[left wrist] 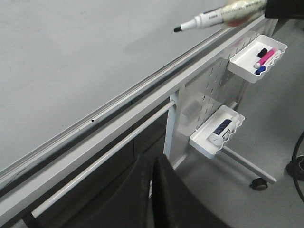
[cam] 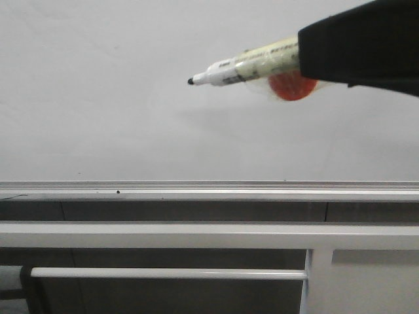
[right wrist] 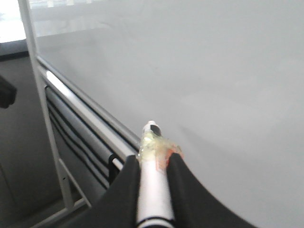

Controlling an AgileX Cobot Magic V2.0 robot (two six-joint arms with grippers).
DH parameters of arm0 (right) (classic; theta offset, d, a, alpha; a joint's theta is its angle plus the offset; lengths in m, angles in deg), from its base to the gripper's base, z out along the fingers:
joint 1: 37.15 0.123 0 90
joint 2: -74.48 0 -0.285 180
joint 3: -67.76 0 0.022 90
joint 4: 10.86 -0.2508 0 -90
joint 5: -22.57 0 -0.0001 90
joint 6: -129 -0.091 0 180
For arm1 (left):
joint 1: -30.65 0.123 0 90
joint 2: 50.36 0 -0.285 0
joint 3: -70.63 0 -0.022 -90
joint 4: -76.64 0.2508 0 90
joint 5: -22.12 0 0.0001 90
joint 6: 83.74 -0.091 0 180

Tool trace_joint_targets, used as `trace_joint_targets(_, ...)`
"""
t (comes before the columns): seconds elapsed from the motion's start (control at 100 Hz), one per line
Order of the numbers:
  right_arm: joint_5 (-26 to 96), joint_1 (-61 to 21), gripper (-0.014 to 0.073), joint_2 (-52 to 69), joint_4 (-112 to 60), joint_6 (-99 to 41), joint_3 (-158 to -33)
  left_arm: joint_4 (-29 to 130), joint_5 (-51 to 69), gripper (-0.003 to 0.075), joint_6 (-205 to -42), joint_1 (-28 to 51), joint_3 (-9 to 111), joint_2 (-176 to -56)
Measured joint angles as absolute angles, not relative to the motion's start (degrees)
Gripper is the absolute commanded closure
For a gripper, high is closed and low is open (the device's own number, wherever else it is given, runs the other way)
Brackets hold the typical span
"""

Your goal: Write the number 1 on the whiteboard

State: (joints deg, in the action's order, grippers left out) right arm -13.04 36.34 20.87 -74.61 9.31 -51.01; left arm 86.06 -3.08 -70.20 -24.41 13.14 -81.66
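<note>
The pen [cam: 242, 67] is clamped in the right hand [right wrist: 154, 171]; its tip should be pressed squarely onto the blank whiteboard [cam: 98, 98].

Wide bare whiteboard [cam: 118, 85] surface all round the marker pen [cam: 226, 70] tip, no stroke or object in the way. Below, blocked by the silver rail [cam: 196, 191], then the white bars [cam: 163, 234] under it. Off to the side, two white trays [left wrist: 256, 59] jutting from the pegboard panel [left wrist: 204, 102], crowding that end. Left gripper [left wrist: 154, 175] low, well apart from the pen and the board face.
</note>
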Motion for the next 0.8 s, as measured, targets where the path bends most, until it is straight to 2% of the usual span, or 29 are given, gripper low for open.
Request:
trace_joint_targets(0.17,-18.1,36.3,0.0657,20.9,-75.1,9.3,-51.0,86.0,-2.9,0.0741,-70.2,-24.4,13.1,-81.7)
trace_joint_targets(0.8,-22.8,36.4,0.0657,20.9,-71.3,9.3,-51.0,85.9,-2.7,0.0741,-70.1,-24.4,13.1,-81.7)
